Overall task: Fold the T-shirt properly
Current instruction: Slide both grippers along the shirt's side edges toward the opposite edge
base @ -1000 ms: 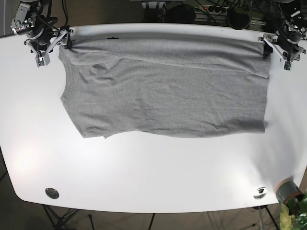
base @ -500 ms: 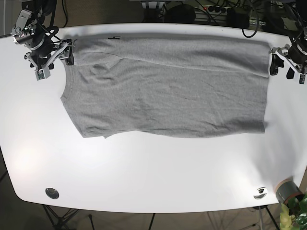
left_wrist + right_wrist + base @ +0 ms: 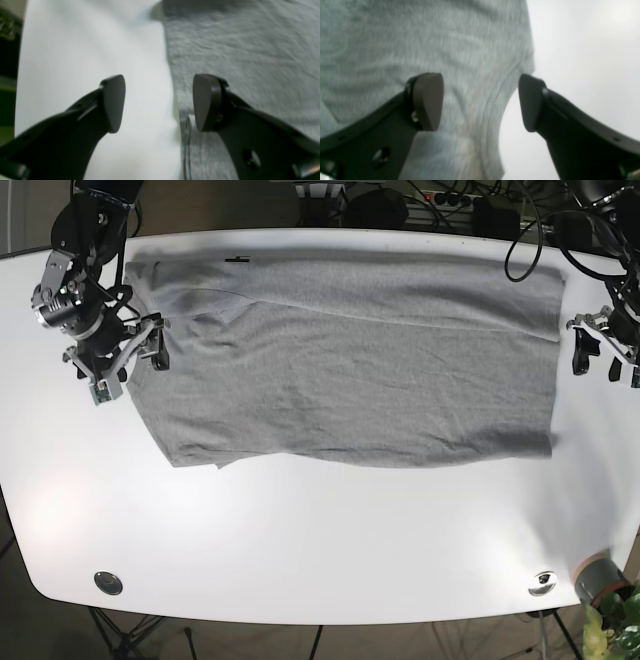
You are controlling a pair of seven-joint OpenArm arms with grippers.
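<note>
Starting at the left of the base view, our right hand (image 3: pixel 128 365) hangs with its jaws apart and empty over the collar end of the shirt (image 3: pixel 350 360). Its wrist view shows the two pads straddling a curved edge of the grey cloth, one pad over fabric and the other over bare table (image 3: pixel 300 530), gripping nothing.

The shirt lies flat across the upper middle of the table. We judge that one fold is done: the far long side looks doubled over onto the body, leaving a seam line running along the top. The sleeve near the lower left corner appears tucked in. What is left, as we read it, is the near long side and then folding the length over.

At the right, our left hand (image 3: pixel 603 357) is also partly open and empty, just beside the hem. Its wrist view shows the hem edge running between the pads.

Around the shirt we see a round metal fitting (image 3: pixel 108 583) near the front left corner, another (image 3: pixel 543 582) near the front right, and a grey pot (image 3: pixel 600 578) with a plant off the right corner. None of it stands in our way.
</note>
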